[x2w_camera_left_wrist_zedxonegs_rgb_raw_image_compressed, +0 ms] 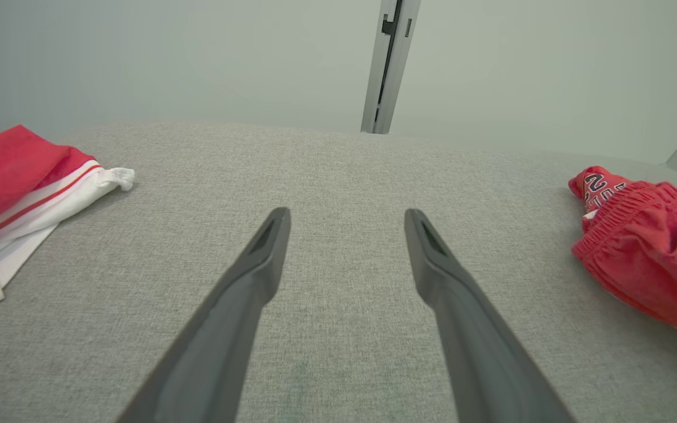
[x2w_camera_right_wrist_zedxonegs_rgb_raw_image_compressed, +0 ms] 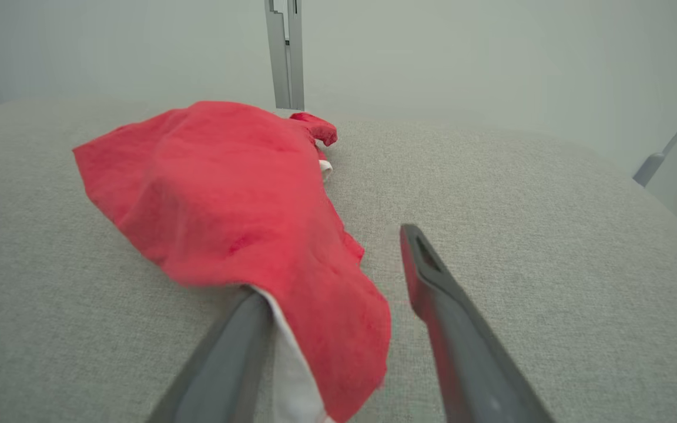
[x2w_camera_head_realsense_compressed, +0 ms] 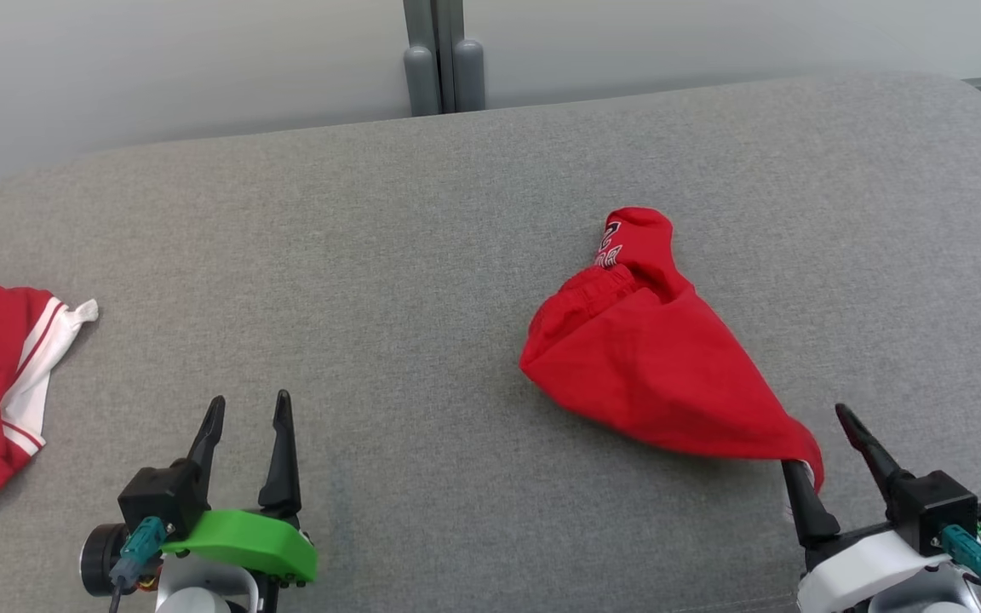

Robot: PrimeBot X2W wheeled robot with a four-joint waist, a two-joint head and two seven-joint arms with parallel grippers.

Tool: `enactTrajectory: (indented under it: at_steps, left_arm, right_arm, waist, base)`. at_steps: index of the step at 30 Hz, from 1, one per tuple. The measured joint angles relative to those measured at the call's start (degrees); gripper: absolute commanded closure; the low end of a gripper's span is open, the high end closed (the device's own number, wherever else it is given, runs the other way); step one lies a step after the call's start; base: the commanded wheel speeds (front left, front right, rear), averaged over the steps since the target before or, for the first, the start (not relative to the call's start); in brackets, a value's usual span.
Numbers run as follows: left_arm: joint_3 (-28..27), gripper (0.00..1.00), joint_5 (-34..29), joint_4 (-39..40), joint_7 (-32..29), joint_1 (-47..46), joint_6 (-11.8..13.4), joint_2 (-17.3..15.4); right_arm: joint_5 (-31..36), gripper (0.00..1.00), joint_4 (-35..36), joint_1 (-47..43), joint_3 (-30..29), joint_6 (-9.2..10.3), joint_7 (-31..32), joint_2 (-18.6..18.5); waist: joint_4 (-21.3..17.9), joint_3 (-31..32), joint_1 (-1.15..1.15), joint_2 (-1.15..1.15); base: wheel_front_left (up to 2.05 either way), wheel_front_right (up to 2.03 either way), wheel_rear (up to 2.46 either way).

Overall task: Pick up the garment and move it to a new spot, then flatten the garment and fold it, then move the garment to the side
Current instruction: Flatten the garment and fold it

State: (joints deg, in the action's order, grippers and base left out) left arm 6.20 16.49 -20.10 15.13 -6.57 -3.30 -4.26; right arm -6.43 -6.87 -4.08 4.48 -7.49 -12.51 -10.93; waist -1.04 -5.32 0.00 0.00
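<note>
Grey cloth-topped table (x2w_camera_head_realsense_compressed: 456,213), corner of red garment (x2w_camera_head_realsense_compressed: 652,366) draped over one finger of spread right end effector (x2w_camera_head_realsense_compressed: 814,436), liable to snag on pullback; left end effector (x2w_camera_head_realsense_compressed: 250,398) spread too

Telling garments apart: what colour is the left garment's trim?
White trim with red stripes; clearest in left wrist view.
</note>
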Motion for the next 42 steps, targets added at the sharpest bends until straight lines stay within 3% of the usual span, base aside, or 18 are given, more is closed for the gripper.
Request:
enactTrajectory:
  at_steps: [17,42]
  left_arm:
    - [-0.3,0.0,-1.1,-0.6,0.0,0.6,-0.5,0.2]
    - [-0.1,0.0,-1.4,-1.0,0.0,2.0,-0.7,0.2]
  right_arm:
    - [-2.1,0.0,10.6,0.5,6.9,0.0,1.2,-1.2]
    - [-5.2,0.0,7.9,-6.7,9.4,0.0,1.6,-2.1]
  waist:
    - [1.3,1.5,0.0,0.0]
    - [-0.6,4.0,0.0,0.0]
  base:
    - [0.0,0.0,0.0]
    - [0.0,0.0,0.0]
